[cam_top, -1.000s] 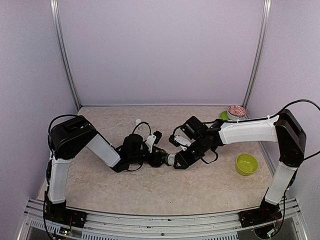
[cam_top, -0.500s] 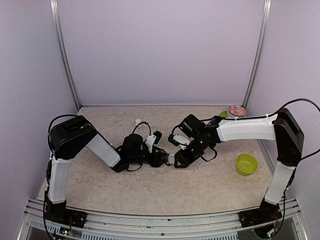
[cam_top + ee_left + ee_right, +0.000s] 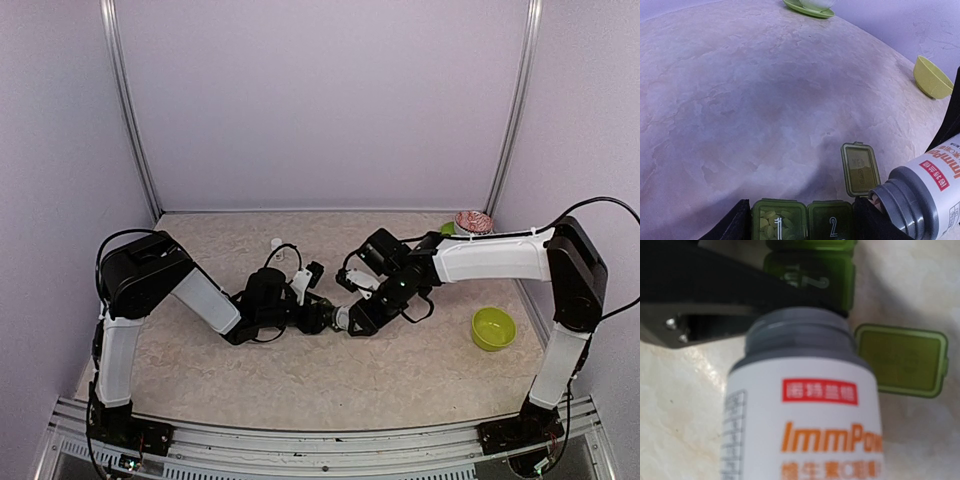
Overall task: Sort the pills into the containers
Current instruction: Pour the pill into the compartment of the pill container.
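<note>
My left gripper [image 3: 802, 222] is part open around a green pill organizer [image 3: 807, 220], whose black fingers [image 3: 735, 225] flank it. Compartment 1 [image 3: 777, 222] holds pale green pills under a closed lid, and compartment 2 is closed. The third lid [image 3: 860, 169] stands flipped open. My right gripper [image 3: 352, 318] is shut on a white pill bottle [image 3: 805, 405] with a grey neck and no cap. The bottle [image 3: 925, 195] is tilted with its mouth at the open third compartment. In the right wrist view the bottle hides the gripper's own fingers. Both grippers meet mid-table, with the left gripper [image 3: 318, 315] on the left.
A yellow-green bowl [image 3: 493, 328] sits at the right. At the back right a red-patterned bowl [image 3: 472, 222] rests on a green saucer [image 3: 807, 7]. A small white object [image 3: 277, 243] lies behind the left arm. Walls enclose three sides.
The right arm has shifted slightly to the left. The bottle and organizer stay together at the same spot.
</note>
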Controlling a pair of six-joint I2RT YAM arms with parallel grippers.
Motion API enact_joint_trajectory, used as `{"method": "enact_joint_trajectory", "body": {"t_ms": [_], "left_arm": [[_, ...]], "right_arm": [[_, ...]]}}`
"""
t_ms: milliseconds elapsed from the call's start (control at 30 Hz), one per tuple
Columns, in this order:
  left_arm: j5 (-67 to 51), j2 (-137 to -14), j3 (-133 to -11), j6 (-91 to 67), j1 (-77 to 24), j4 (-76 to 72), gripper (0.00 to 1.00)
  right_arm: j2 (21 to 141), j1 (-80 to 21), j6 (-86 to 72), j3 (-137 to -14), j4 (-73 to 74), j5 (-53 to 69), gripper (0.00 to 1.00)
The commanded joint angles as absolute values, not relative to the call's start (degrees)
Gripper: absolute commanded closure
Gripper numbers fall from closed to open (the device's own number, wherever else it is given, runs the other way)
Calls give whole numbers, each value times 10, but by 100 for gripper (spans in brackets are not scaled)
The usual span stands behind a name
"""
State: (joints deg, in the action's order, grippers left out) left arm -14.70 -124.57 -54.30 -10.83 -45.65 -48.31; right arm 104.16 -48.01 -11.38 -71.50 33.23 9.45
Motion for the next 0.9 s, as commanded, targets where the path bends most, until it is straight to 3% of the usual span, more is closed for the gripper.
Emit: {"method": "enact_joint_trajectory", "body": {"t_ms": [0, 867], "left_arm": [[-142, -1255, -534, -102, -455, -465, 34], [-142, -1256, -533, -104, -451, -464, 34]], "right_arm": [[1044, -485, -111, -689, 295, 113, 100], [976, -486, -121, -539, 91, 73, 100]]}}
